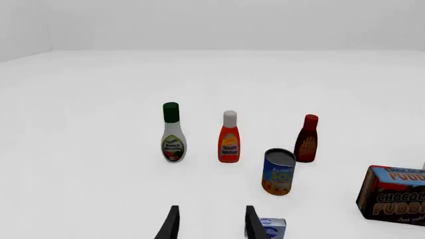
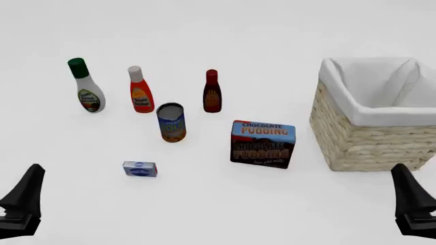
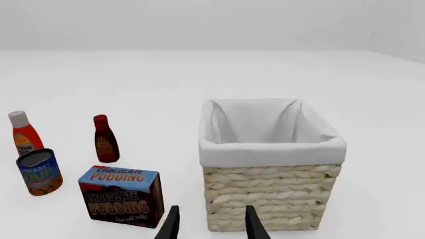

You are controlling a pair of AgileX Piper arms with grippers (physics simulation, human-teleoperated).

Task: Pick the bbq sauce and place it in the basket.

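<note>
Pretty much nothing is done on this one yet; the bbq sauce stands upright on the table, far side of the clutter, last in a row of three bottles with the orange-red white-capped bottle and the green-capped white bottle off to its left. The soup can sits just in front of that row, the chocolate pudding box is nearer still, and a little blue-and-white packet lies closest to the arms.

The basket sits on the right side, well apart from the sauce, and its white lining shows nothing inside.

Both arms hang back near the front edge; the left gripper has its fingers spread with nothing between them, and the right gripper is the same, released and holding nothing.

So the whole job is left: reach, grab, carry, drop; the right arm looks the handier pick, sitting on the basket's side.
</note>
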